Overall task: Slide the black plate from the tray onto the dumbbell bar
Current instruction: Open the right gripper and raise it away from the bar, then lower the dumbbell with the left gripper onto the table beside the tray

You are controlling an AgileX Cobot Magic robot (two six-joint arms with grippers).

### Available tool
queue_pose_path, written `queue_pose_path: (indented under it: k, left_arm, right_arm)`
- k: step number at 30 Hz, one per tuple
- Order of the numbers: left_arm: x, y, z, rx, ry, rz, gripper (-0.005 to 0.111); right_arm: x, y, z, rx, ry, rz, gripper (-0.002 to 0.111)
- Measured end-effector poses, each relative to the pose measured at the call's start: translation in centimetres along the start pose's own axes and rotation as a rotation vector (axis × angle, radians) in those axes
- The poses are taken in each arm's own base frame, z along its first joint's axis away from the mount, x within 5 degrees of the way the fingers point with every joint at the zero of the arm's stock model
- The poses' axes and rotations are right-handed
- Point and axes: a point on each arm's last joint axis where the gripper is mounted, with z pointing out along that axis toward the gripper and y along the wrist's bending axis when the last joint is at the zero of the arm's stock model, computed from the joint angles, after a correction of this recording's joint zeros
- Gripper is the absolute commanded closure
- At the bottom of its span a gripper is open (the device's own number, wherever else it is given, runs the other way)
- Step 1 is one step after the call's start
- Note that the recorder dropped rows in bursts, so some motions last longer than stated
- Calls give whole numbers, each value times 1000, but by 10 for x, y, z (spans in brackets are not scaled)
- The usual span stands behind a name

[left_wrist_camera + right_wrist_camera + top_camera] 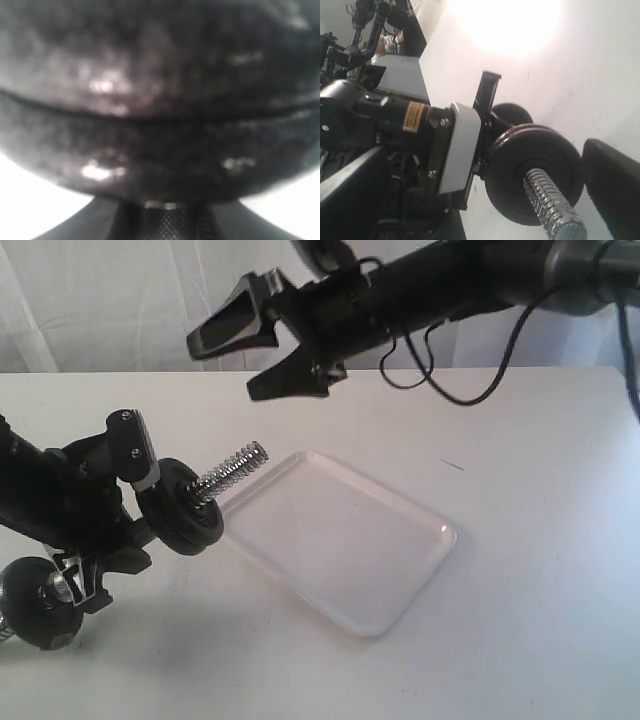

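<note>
The dumbbell bar (232, 468) is held tilted above the table, its threaded chrome end (550, 205) pointing up toward the tray. My left gripper (128, 508) is shut on the bar just behind a pair of black discs. The black plate (192, 512) sits on the bar as the outer disc (512, 165), its raised ring round the thread. In the left wrist view two black rims (160, 100) with a seam between them fill the picture and hide the jaws. The tray (400, 585) lies flat with nothing in it. My right gripper (220, 368) hovers open above the bar's end, holding nothing.
Another black disc (35, 600) sits on the bar's low end at the table's left front. A black cable (470, 390) hangs from the right arm over the back of the white table. One right finger (615, 185) stands beside the threaded end.
</note>
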Motion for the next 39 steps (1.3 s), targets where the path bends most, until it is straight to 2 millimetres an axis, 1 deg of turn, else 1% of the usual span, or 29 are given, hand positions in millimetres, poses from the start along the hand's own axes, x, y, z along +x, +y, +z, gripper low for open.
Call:
queue_pose_path:
  k: [2, 4, 5, 7, 8, 9, 13, 18, 22, 28, 32, 35, 39]
  left_arm:
    - [0, 0, 0, -5, -1, -18, 107]
    - [0, 1, 0, -13, -6, -49, 107]
    - [-1, 2, 0, -20, -8, -62, 107]
    - [-1, 4, 0, -40, -14, -86, 107]
    - [-1, 5, 1, -52, -18, -93, 107]
    - [-1, 7, 1, -63, -23, -100, 107]
    - [-4, 15, 10, -74, -20, -107, 107]
    - [-14, 34, 23, -76, -16, -101, 107]
    - [-24, 60, 34, -103, -27, -109, 107]
    - [-36, 102, 50, -157, -50, -118, 107]
    - [-42, 121, 63, -173, -58, -118, 107]
    - [-44, 131, 74, -170, -57, -116, 107]
    - [-48, 142, 89, -163, -57, -113, 107]
  right_arm:
    - [-9, 8, -17, 16, -45, -33, 29]
    - [-17, 20, -34, 29, -87, -74, 48]
    - [-20, 25, -41, 36, -102, -93, 65]
    - [-23, 37, -54, 61, -122, -136, 91]
    - [-25, 41, -60, 77, -129, -152, 109]
    - [-25, 46, -66, 97, -129, -164, 107]
    - [-22, 55, -80, 172, -113, -172, 108]
    - [-16, 55, -87, 293, -56, -163, 108]
    - [-14, 52, -89, 337, -35, -142, 108]
    - [-14, 52, -90, 354, -29, -136, 108]
    - [-12, 51, -93, 399, -6, -154, 108]
    - [-10, 51, -96, 439, 11, -171, 108]
    - [-9, 57, -100, 461, 11, -181, 108]
